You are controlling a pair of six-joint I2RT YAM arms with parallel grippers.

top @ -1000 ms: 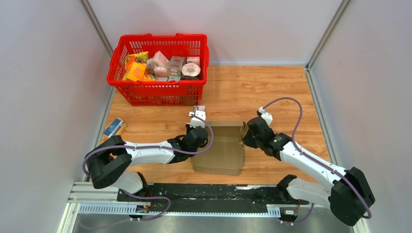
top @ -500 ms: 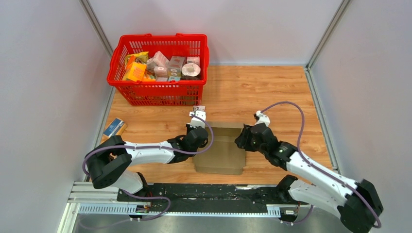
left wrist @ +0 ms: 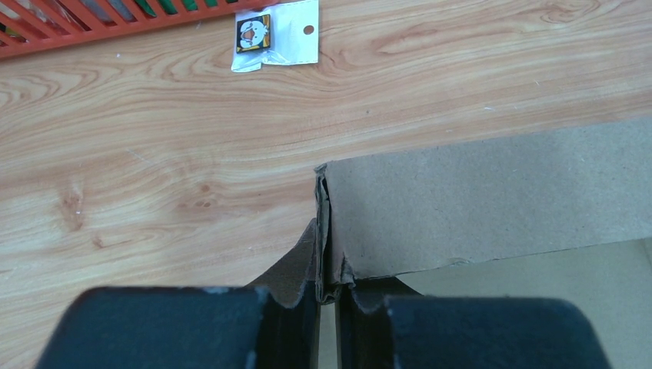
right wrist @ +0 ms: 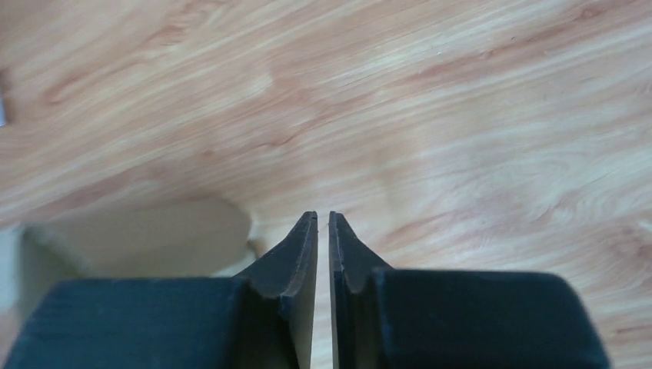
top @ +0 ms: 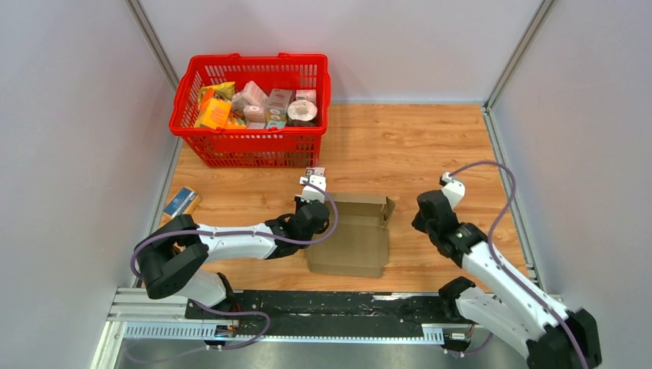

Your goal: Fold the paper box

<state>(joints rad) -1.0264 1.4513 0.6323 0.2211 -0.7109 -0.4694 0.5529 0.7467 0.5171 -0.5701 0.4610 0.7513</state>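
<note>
Wooden counter (top: 430, 146): brown corrugated cardboard paper box (top: 354, 238) is pinched mid-fold by left claw (left wrist: 327, 290); right claw (right wrist: 323, 224), narrow and empty, is likely needed on a flap.

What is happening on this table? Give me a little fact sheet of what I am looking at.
paper box: brown cardboard, partly folded, on the wooden table
left fingers: pinched on the box's far-left corner
right fingers: nearly closed, empty, right of the box
red basket: full of groceries, far left
blue packet: by the left wall
</note>
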